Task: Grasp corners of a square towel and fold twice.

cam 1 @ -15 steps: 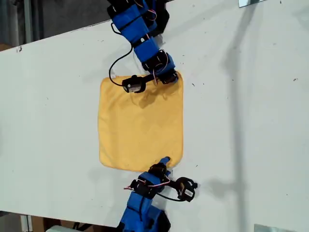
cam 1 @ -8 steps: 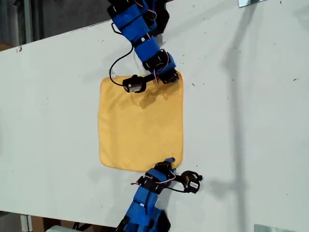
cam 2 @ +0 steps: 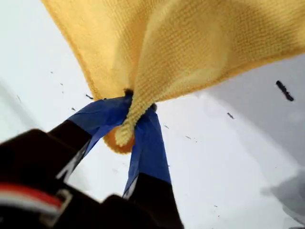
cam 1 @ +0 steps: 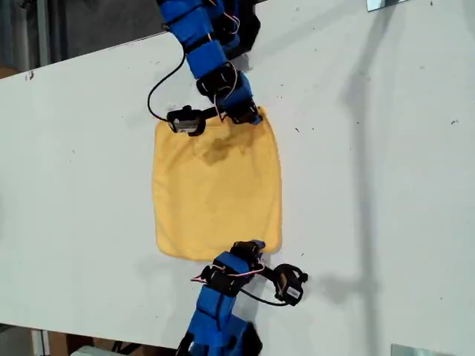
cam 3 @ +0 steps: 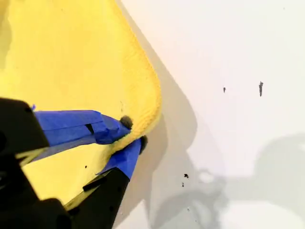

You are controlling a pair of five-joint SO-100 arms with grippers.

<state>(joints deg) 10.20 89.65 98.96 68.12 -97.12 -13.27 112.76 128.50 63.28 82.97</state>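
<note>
Exterior view: towel (cam 1: pixel 215 189) lay spread on white worktop (cam 1: pixel 386 185). My first claw (cam 2: pixel 133 107) pinched one bunched corner (cam 2: pixel 125 133); my second claw (cam 3: pixel 131 133) clamped another corner's hem.

Towel (cam 1: pixel 217 185) on table (cam 1: pixel 386 185), centre of exterior view. My first gripper (cam 2: pixel 136 109) at towel's top edge, corner (cam 2: pixel 125 133) btwn jaws. My second gripper (cam 3: pixel 128 133) at bottom edge, on corner nearer exterior view's right.
</note>
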